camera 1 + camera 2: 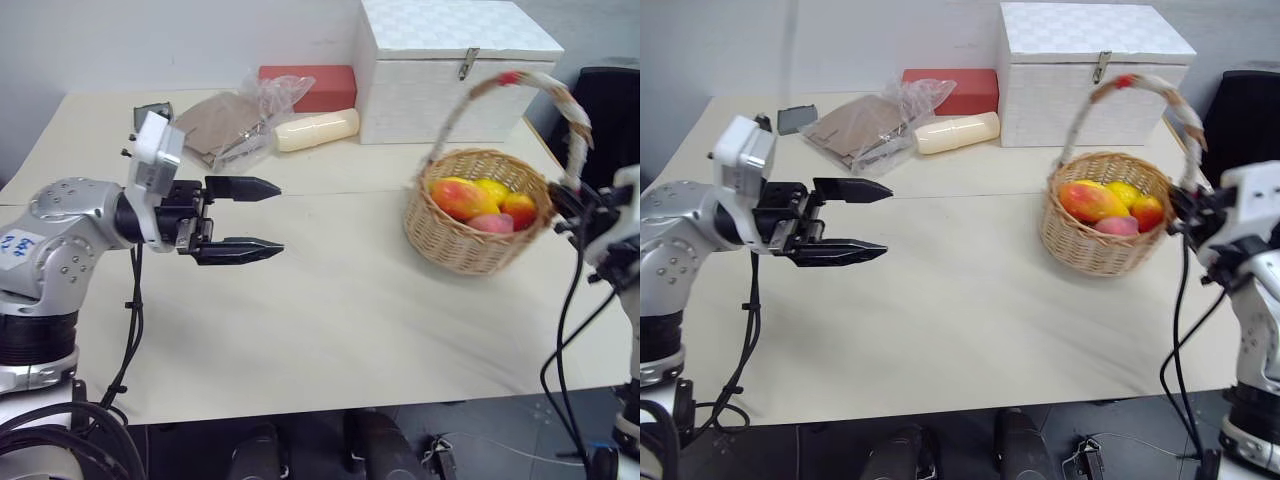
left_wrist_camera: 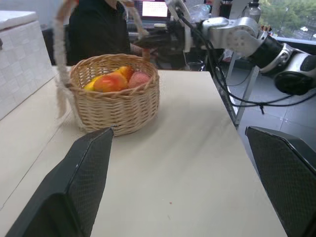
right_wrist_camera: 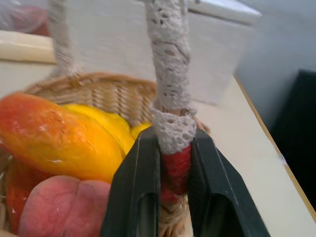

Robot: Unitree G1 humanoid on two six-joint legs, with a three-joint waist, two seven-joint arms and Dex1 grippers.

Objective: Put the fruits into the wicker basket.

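The wicker basket [image 1: 462, 247] stands on the right part of the table, its lace-wrapped handle [image 1: 573, 112] arching over it. Inside lie the fruits: an orange-yellow mango [image 1: 460, 197], a pink peach [image 1: 490, 223] and a small red-and-yellow one [image 1: 518, 209], with something yellow [image 1: 492, 187] behind them. My right gripper [image 3: 174, 137] is shut on the handle's base, where red ribbon meets the lace, at the basket's right rim. My left gripper [image 1: 280, 217] hovers open and level over the left part of the table, pointing toward the basket, with nothing between its fingers.
A white box [image 1: 450, 70] stands at the back right, close behind the basket. A red box [image 1: 310, 86], a cream cylinder [image 1: 316, 130] and a clear bag [image 1: 235, 122] lie at the back. A person in dark clothes [image 2: 98, 29] is beyond the table's right edge.
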